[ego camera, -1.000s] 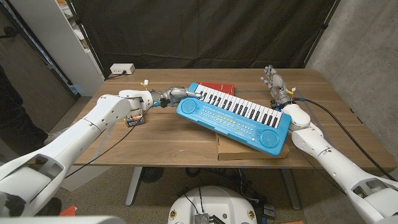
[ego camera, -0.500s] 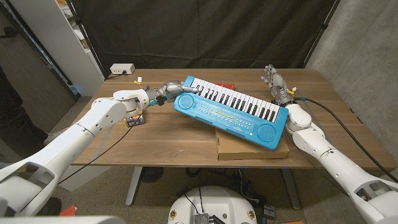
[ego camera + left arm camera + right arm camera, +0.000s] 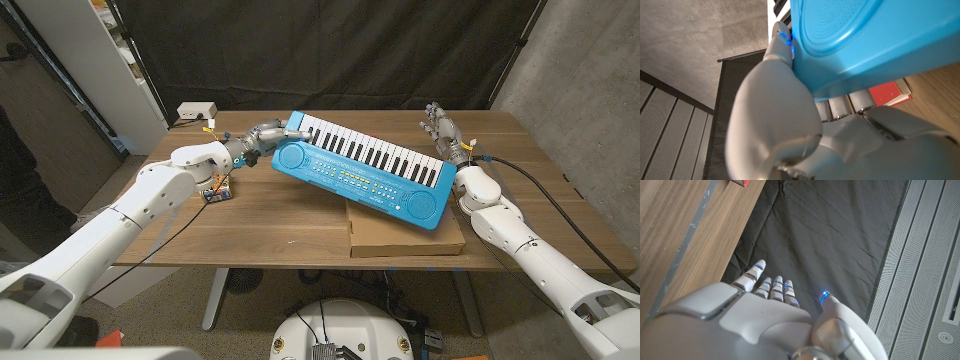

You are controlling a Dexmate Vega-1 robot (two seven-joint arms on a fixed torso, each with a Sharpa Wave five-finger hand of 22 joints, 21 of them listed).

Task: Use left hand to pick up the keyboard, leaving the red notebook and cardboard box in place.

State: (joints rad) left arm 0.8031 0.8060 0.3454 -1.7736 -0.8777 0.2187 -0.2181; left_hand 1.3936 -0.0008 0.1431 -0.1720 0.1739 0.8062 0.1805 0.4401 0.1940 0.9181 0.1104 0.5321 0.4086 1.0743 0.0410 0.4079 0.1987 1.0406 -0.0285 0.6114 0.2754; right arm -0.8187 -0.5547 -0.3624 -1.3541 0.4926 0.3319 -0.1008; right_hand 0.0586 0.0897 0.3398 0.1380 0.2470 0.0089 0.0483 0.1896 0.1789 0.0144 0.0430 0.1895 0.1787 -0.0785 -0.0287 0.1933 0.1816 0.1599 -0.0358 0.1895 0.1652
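A blue toy keyboard [image 3: 360, 172] with black and white keys tilts across the table, its left end raised and its right end low over the flat cardboard box [image 3: 400, 235]. My left hand [image 3: 268, 135] grips that raised left end; the blue casing [image 3: 875, 40] shows close up in the left wrist view, with the left hand's fingers [image 3: 780, 42] along its edge. A corner of the red notebook [image 3: 890, 92] shows beneath the keyboard there. My right hand [image 3: 441, 130] stands upright at the table's far right, fingers apart and empty, also seen from behind [image 3: 765, 305].
A small orange and black gadget [image 3: 216, 191] lies on the table below my left forearm. A white box [image 3: 197, 110] sits at the back left corner. Cables trail off the right edge.
My left hand has lifted the keyboard's left end higher and carried it back and left; the red notebook is now covered in the head view. The right hand has stayed still.
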